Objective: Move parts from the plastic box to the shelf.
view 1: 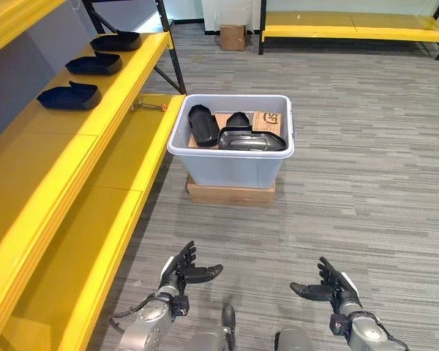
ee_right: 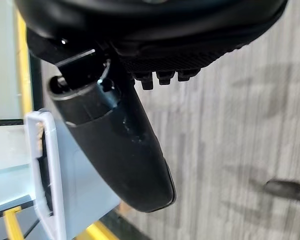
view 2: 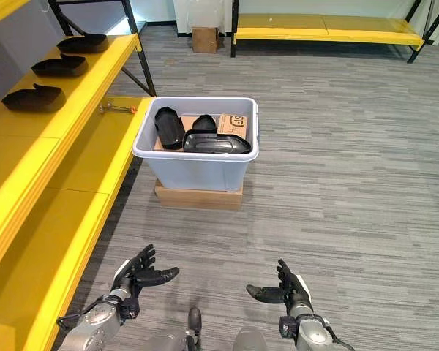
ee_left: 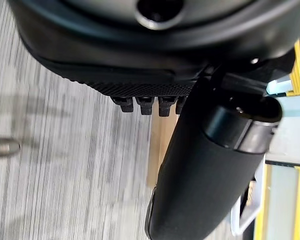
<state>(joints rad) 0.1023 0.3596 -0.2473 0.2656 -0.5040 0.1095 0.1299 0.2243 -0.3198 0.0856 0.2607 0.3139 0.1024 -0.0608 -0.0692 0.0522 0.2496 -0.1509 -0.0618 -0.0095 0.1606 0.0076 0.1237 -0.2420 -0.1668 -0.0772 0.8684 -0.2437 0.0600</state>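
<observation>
While both hands [view 1: 181, 274] [view 1: 335, 291] hang open, empty, three parts [view 1: 69, 96] shelved, seemingly three boxed [view 1: 238, 134].

Bright, even indoor light across both head views; wrist views soft at close range.

The grey striped carpet floor [view 1: 366, 183] is evenly lit, with only a faint shadow beneath the pale grey plastic box [view 1: 234, 164]. The glossy yellow metal shelf [view 1: 73, 190] carries a mild sheen. In the wrist views the dark left hand [ee_left: 200, 170] and dark right hand [ee_right: 125, 150] loom out of focus, the carpet behind them streaked.
</observation>
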